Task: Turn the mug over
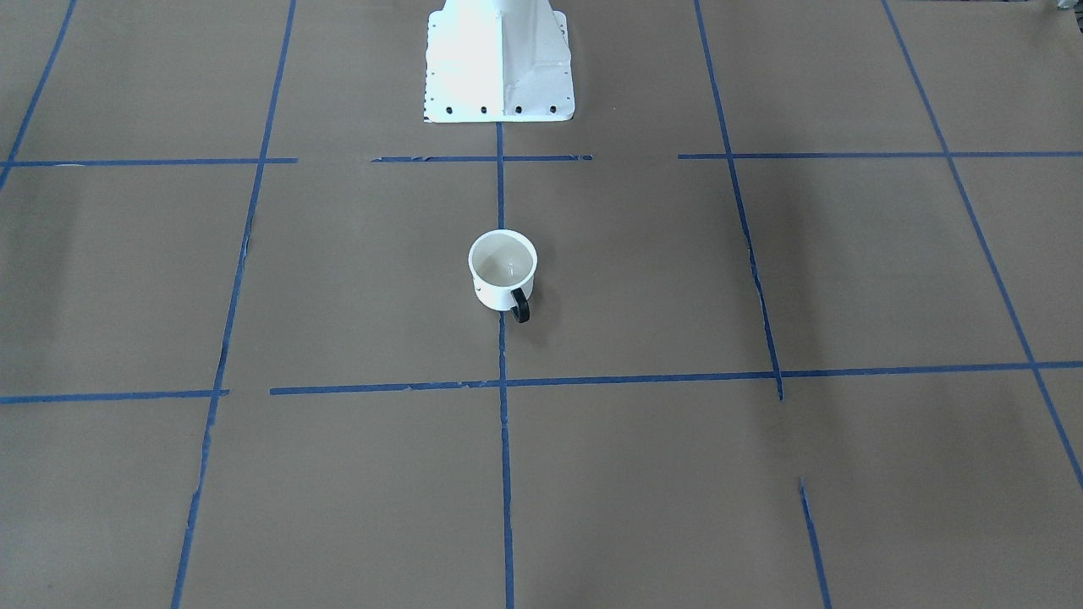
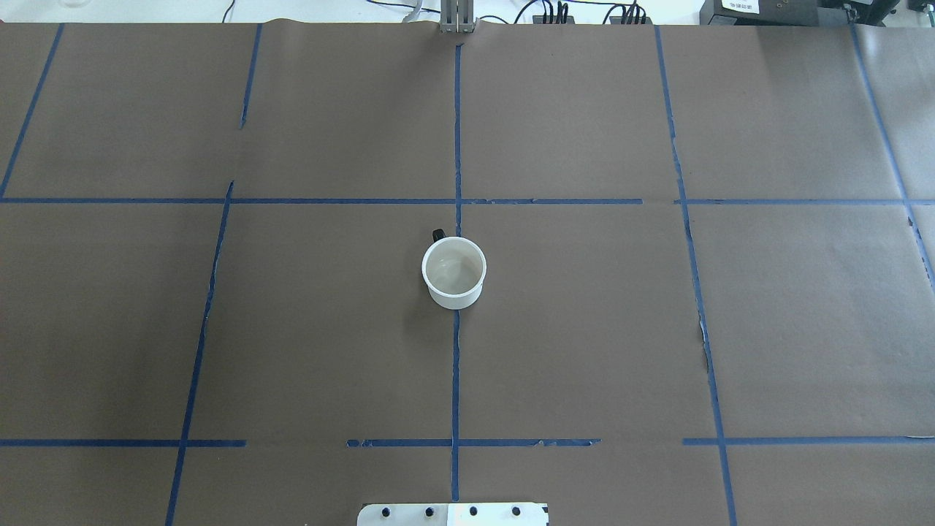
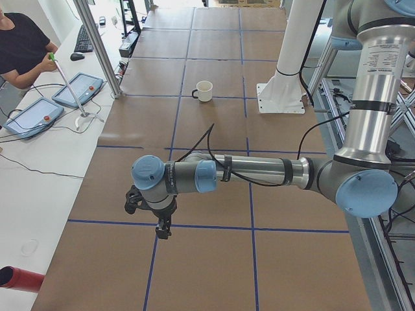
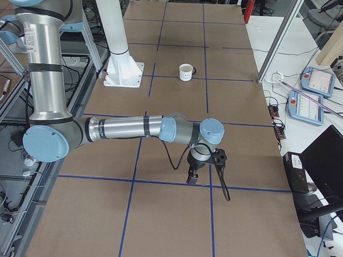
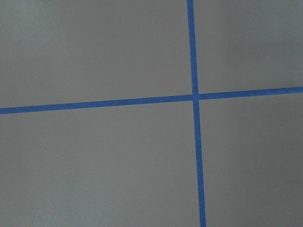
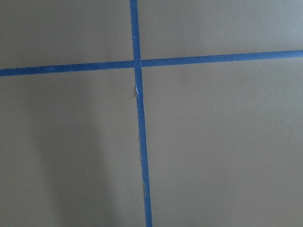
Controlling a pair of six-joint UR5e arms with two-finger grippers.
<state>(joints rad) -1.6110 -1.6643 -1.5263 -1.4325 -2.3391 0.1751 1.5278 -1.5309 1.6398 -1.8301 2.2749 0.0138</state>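
The small white mug (image 1: 503, 272) stands upright, mouth up, on the brown paper near the table's middle. Its black handle (image 1: 519, 304) points away from the robot's base. It also shows in the overhead view (image 2: 453, 272), in the left side view (image 3: 203, 91) and in the right side view (image 4: 186, 72), where a black smiley face is on its side. My left gripper (image 3: 162, 230) shows only in the left side view and my right gripper (image 4: 192, 178) only in the right side view, each far from the mug over a table end. I cannot tell whether either is open or shut.
Blue tape lines (image 2: 456, 131) divide the brown paper into squares. The robot's white base (image 1: 499, 63) stands at the table's edge behind the mug. An operator (image 3: 19, 48) sits at a side desk with tablets (image 3: 32, 116). Both wrist views show only paper and tape.
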